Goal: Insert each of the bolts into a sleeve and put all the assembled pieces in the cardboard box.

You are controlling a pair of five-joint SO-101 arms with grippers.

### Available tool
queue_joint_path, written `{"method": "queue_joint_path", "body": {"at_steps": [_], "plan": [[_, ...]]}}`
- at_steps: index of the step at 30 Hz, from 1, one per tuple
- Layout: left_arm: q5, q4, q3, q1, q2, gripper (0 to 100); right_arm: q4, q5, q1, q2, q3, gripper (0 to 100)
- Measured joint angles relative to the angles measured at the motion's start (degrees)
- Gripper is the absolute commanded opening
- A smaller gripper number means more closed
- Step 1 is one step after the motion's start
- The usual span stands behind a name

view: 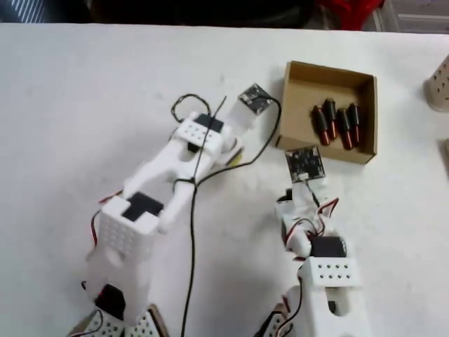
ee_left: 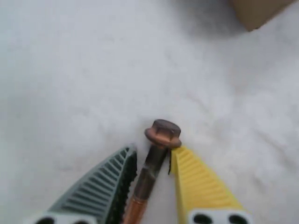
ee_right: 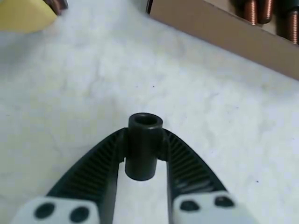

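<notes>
- Brown cardboard box [view: 330,74] sits at the far right of the white table [view: 84,84]. Four assembled pieces [view: 344,128] already lie side by side in it, each a black sleeve with a copper shank showing.
- A fifth pair is in hand but not yet joined.
- The left gripper [ee_left: 155,150] is closed narrow on a copper bolt [ee_left: 162,133]. The shank is pinched between the grey jaw and the yellow jaw, and the flanged hex head pokes out past the tips. It hangs over bare table, just left of the box.
- The right gripper [ee_right: 144,135] clamps a black sleeve [ee_right: 142,158] between its ribbed black jaws, with the open bore pointing out beyond the tips. It is on the near side of the box, close to the box's near wall.
- In the right wrist view the left gripper's yellow jaw shows off to one side of the sleeve. The two parts are therefore near each other but apart, and the bolt does not look lined up with the bore.
- My reading is that most of the job is done.
- What is left is to bring the shank to the bore, push it home, and set that piece in the box beside the other four.
- Whether more loose bolts or sleeves wait elsewhere, I cannot tell.
</notes>
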Motion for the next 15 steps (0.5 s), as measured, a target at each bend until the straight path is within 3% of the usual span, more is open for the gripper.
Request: {"method": "queue_joint_path", "body": {"at_steps": [5, 9, 15], "plan": [[0.00, 5.89, -7.65, 0.00, 4.31, 15, 0.00, 0.00, 0.00, 0.00, 0.00, 1.6], [0.09, 10.90, -13.71, 0.18, 7.74, 1, 0.00, 0.00, 0.00, 0.00, 0.00, 1.6], [-0.18, 14.95, -17.49, 0.35, 9.67, 2, 0.00, 0.00, 0.00, 0.00, 0.00, 1.7]]}}
